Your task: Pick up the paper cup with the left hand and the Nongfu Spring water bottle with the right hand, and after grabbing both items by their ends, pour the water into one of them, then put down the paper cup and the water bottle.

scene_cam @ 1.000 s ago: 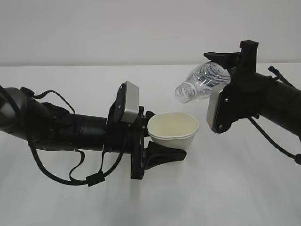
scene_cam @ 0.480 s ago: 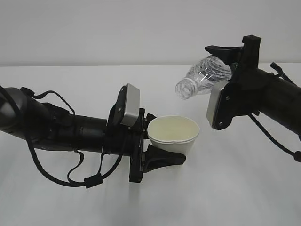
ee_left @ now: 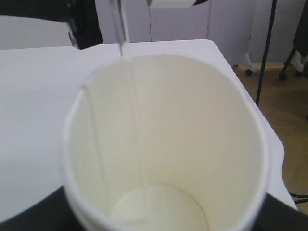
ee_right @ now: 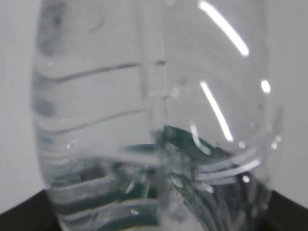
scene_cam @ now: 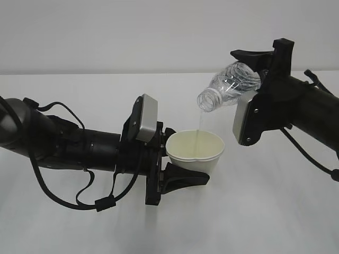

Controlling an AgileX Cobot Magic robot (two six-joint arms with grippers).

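The white paper cup (scene_cam: pixel 195 150) is held off the table, mouth up, with my left gripper (scene_cam: pixel 172 161) shut on its lower part. Above it and to the right, my right gripper (scene_cam: pixel 259 74) is shut on the base end of the clear ribbed Nongfu Spring water bottle (scene_cam: pixel 229 87), which tilts with its open neck down-left. A thin stream of water (scene_cam: pixel 199 123) falls from the neck into the cup. In the left wrist view the stream (ee_left: pixel 130 96) runs down the cream inside of the cup (ee_left: pixel 202 125). The bottle (ee_right: pixel 149 120) fills the right wrist view.
A white tabletop (scene_cam: pixel 254 211) lies under both arms. Its right edge (ee_left: pixel 269 134) shows in the left wrist view, with floor and stand legs (ee_left: pixel 262 57) beyond. Black cables (scene_cam: pixel 79 198) loop beneath the left arm.
The bottle has tipped a little further and water has begun to flow from its neck into the cup. The left arm and cup have stayed almost still.
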